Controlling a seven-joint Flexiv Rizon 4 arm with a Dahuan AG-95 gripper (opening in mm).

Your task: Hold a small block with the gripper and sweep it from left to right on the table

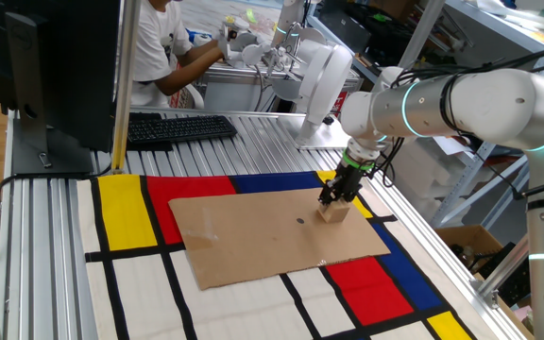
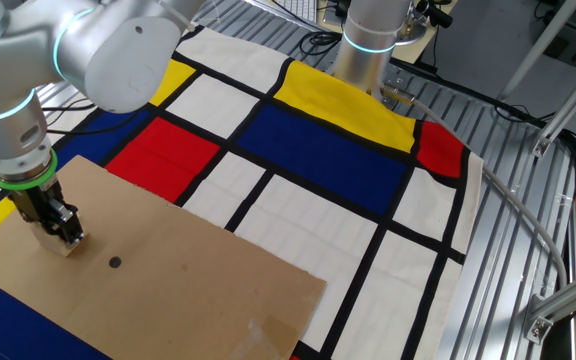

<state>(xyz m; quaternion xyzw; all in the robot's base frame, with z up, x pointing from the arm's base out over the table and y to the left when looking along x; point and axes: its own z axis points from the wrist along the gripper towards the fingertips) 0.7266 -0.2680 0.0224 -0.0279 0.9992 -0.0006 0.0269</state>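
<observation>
The small block [image 1: 334,214] is a light tan wooden cube resting on the brown cardboard sheet [image 1: 272,236] near its far right corner. My gripper [image 1: 336,196], black with a green ring, comes down on it from above and is shut on the block, fingers on its two sides. In the other fixed view only a pale sliver of the block [image 2: 65,245] shows under the gripper [image 2: 61,229], at the left edge of the cardboard [image 2: 168,290]. The table [image 1: 55,246] carries the coloured mat under the sheet.
A small dark dot [image 1: 300,222] marks the cardboard left of the block. A black keyboard [image 1: 179,127] and monitor [image 1: 55,66] stand at the back left, with a person [image 1: 159,47] behind. A second robot base [image 2: 373,45] stands beyond the mat.
</observation>
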